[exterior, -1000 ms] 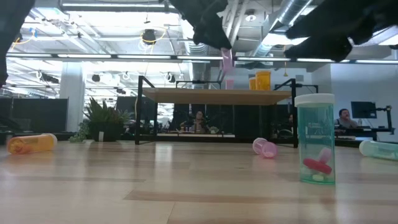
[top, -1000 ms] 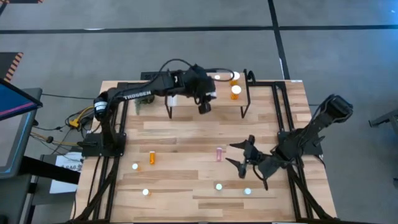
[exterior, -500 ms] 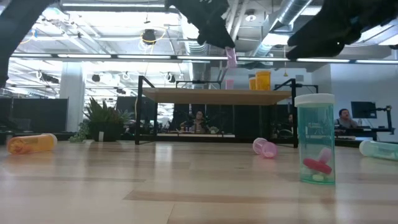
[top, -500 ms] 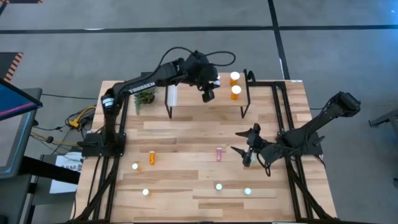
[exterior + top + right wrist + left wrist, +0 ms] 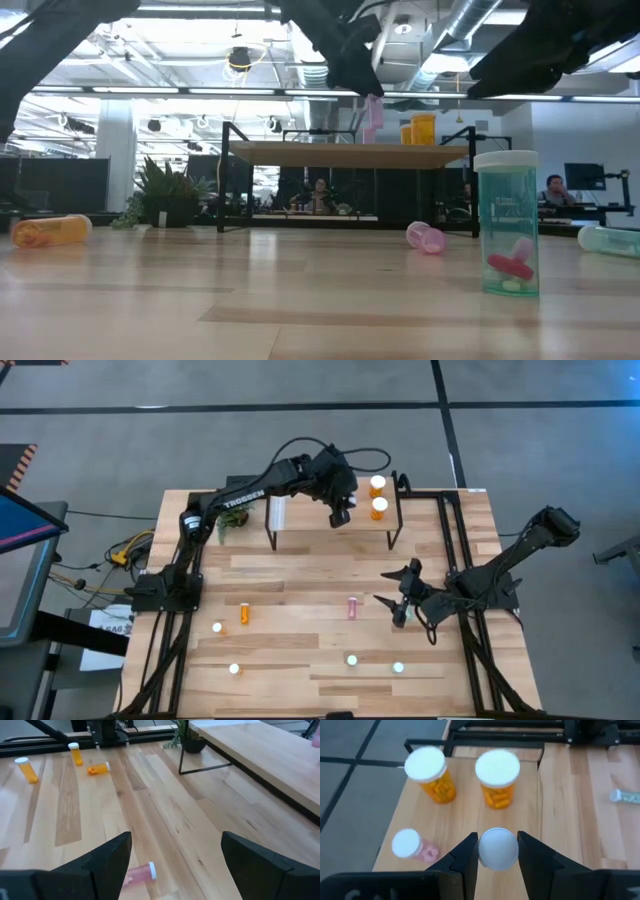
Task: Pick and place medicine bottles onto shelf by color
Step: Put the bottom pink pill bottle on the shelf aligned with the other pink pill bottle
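The left tool (image 5: 340,517) hangs above the shelf (image 5: 310,520), near its right end, and its two fingers (image 5: 465,857) are closed on a small pink bottle (image 5: 372,112) with a white cap. In the low view this bottle hangs upright in the air, a little above the shelf top and not touching it. On the shelf, just beyond the held bottle, two larger orange bottles (image 5: 497,777) stand upright side by side. Another small pink bottle (image 5: 412,845) stands upright on the shelf, near them.

The right tool (image 5: 402,600) is over the tabletop (image 5: 300,580), right of the middle, with its fingers spread wide and nothing between them. A pink bottle (image 5: 352,606) lies on the tabletop just left of it. A teal bottle (image 5: 507,222) stands upright close to the low camera. An orange bottle (image 5: 244,612) lies on the left part of the tabletop, and a few more white caps show along the front.
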Action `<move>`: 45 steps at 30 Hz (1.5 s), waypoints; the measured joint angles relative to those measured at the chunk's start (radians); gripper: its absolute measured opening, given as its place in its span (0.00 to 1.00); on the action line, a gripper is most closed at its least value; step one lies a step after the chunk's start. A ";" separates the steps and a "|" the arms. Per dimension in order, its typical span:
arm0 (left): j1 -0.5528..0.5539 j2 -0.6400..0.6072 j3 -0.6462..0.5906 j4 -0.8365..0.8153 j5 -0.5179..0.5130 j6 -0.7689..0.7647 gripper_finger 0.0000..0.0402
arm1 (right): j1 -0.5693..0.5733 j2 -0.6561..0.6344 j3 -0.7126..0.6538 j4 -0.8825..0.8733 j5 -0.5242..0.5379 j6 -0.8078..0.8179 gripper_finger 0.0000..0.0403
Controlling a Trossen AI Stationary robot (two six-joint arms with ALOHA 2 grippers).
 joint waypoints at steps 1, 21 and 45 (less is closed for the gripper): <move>0.001 0.000 -0.001 -0.006 0.000 -0.004 0.26 | 0.000 0.000 0.000 0.001 0.000 0.000 0.81; 0.003 0.066 -0.002 0.008 0.026 -0.010 0.26 | 0.000 0.002 0.000 0.001 -0.002 0.041 0.81; 0.048 0.066 -0.002 0.010 0.059 0.003 0.26 | 0.000 0.002 0.000 0.001 -0.005 0.064 0.81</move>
